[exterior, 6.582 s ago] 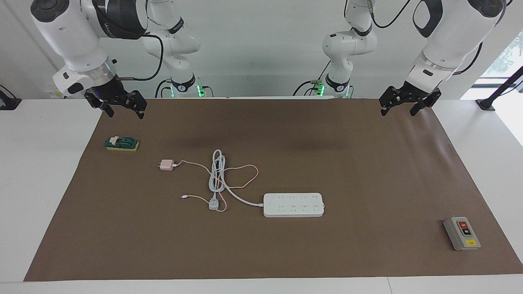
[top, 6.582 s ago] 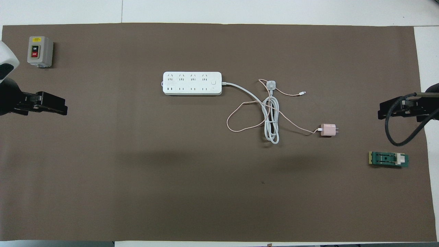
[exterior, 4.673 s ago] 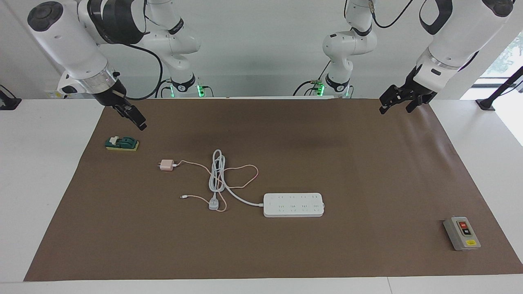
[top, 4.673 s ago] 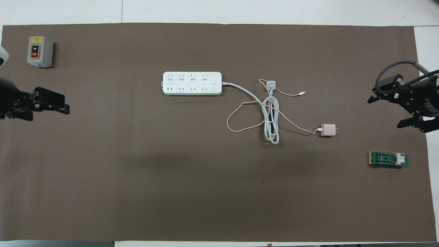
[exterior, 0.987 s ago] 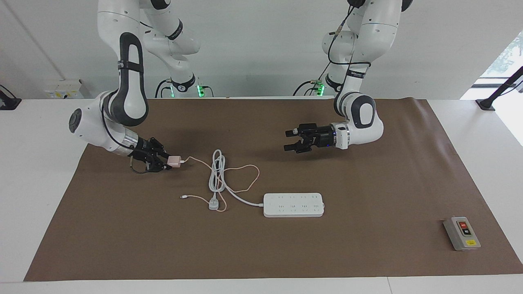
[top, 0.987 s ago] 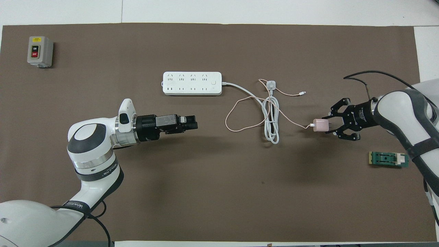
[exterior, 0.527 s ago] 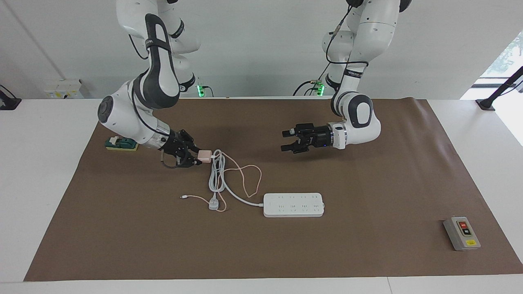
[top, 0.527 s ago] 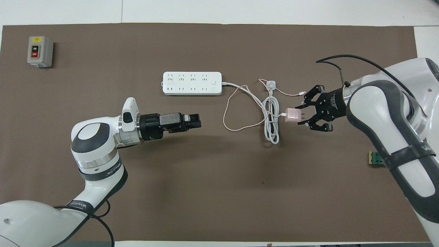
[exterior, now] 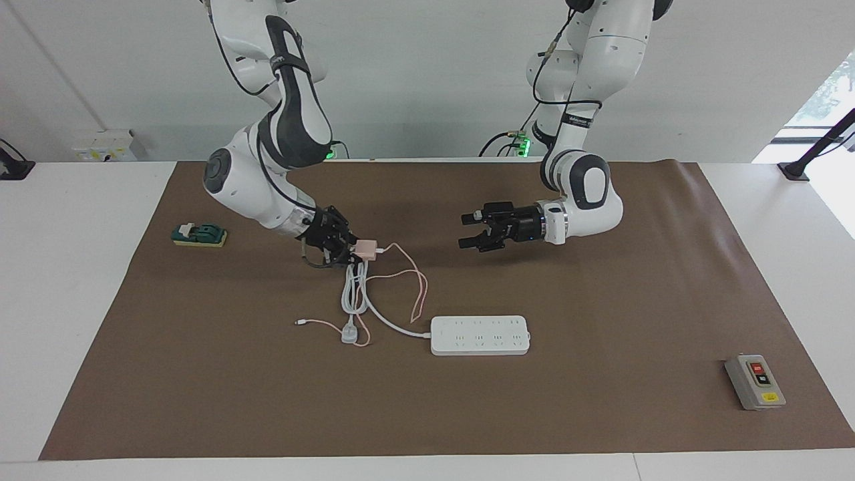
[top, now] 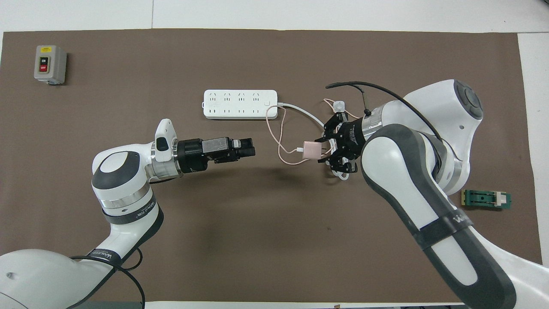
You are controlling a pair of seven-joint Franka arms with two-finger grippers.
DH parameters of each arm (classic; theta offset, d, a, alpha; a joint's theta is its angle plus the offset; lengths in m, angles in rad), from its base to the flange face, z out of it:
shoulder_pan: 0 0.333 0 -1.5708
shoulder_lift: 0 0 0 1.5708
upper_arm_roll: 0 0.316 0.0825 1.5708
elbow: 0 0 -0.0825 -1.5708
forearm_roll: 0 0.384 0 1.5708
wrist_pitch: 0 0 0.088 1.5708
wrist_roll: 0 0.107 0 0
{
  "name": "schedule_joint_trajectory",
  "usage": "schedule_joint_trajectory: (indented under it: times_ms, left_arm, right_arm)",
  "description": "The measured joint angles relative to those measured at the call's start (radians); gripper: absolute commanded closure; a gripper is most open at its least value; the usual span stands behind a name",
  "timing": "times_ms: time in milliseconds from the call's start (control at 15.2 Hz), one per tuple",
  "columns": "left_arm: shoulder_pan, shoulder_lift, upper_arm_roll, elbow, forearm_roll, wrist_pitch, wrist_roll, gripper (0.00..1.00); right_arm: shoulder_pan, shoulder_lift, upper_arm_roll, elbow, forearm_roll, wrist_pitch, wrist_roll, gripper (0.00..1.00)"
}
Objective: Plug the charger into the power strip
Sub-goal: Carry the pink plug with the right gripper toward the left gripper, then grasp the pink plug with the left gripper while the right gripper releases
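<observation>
My right gripper (exterior: 356, 250) (top: 324, 150) is shut on the charger (exterior: 365, 249) (top: 312, 150), a small pink cube lifted off the mat over the coiled grey-white cord (exterior: 354, 288). Its thin pink cable (exterior: 419, 288) (top: 278, 136) trails in loops down toward the power strip. The power strip (exterior: 479, 335) (top: 240, 104) lies flat on the brown mat, sockets up, farther from the robots than both grippers. My left gripper (exterior: 465, 230) (top: 251, 150) hovers open and empty above the mat, pointing at the charger.
The strip's grey-white plug (exterior: 349, 334) (top: 339, 105) rests at the end of the coiled cord. A grey button box (exterior: 755, 381) (top: 50, 64) stands at the left arm's end, a green block (exterior: 199, 235) (top: 486, 199) at the right arm's end.
My right gripper has carried the charger toward the middle of the table, over the coiled cord, dragging the pink cable along. My left gripper has moved inward and come down.
</observation>
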Motion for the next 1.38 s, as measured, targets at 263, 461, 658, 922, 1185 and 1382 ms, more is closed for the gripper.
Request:
schedule_joint_trajectory:
  times_ms: [263, 461, 658, 922, 1185, 1382]
  left_arm:
    - [0.0, 0.012, 0.001, 0.004, -0.001, 0.006, 0.001, 0.0]
    - [0.0, 0.015, 0.001, 0.005, -0.001, 0.024, 0.001, 0.0]
    - [-0.007, 0.017, 0.001, 0.005, -0.001, 0.028, 0.001, 0.0]
    - [-0.014, 0.017, 0.0, 0.005, -0.001, 0.031, 0.001, 0.0]
    - [-0.014, 0.017, 0.0, 0.005, -0.001, 0.04, 0.001, 0.0]
    - [-0.014, 0.017, 0.0, 0.005, -0.001, 0.041, 0.027, 0.0]
  right_arm:
    - [0.052, -0.014, 0.0, 0.002, 0.001, 0.01, 0.023, 0.8]
    - [0.102, -0.016, 0.0, 0.004, 0.001, 0.07, 0.077, 0.8]
    - [0.15, -0.016, 0.001, 0.004, 0.001, 0.135, 0.104, 0.8]
    - [0.161, -0.003, -0.001, 0.027, 0.001, 0.148, 0.107, 0.8]
    - [0.161, 0.064, -0.004, 0.108, 0.001, 0.118, 0.134, 0.8]
    - [0.17, 0.089, -0.002, 0.125, 0.001, 0.12, 0.145, 0.8]
